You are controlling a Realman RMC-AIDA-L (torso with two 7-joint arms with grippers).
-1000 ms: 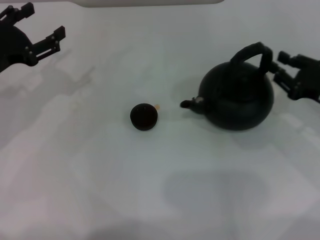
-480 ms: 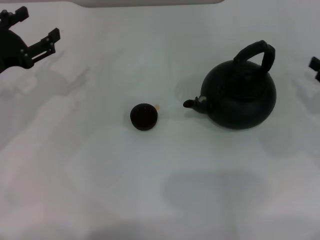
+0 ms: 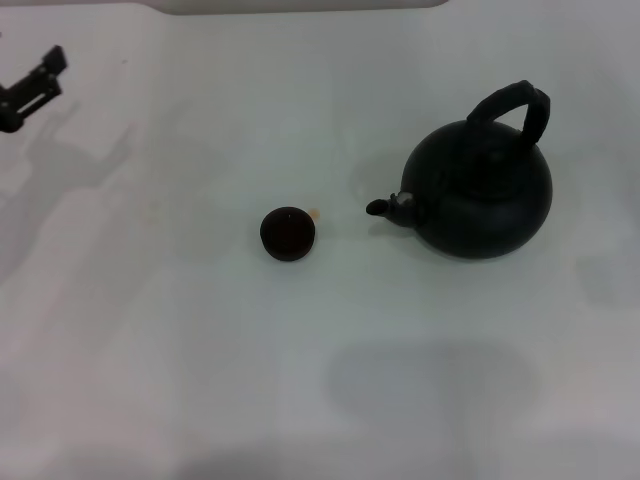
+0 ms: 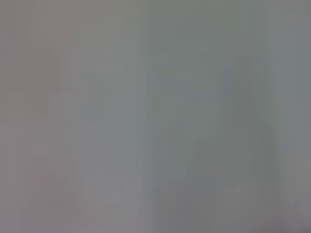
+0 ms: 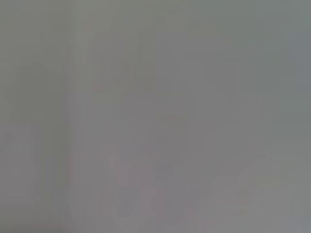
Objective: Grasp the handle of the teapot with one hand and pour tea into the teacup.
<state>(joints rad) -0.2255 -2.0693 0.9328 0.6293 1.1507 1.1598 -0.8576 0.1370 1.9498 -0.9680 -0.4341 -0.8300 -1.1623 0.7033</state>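
teapot (image 3: 478,195) upright, teacup (image 3: 288,233) well apart

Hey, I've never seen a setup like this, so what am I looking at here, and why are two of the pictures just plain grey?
This is a two-armed robot with a gripper on each arm. The big picture comes from a camera on its head, looking down at a white table. On it stand a round black teapot with an arched handle on top, and a tiny dark teacup off its spout side, apart from it. Beside the cup lies a small pale speck I can't identify. Nothing is held. Only a tip of the left gripper shows at the far left edge; the right gripper is out of view. The two grey pictures come from cameras on the wrists, and they show nothing recognisable.
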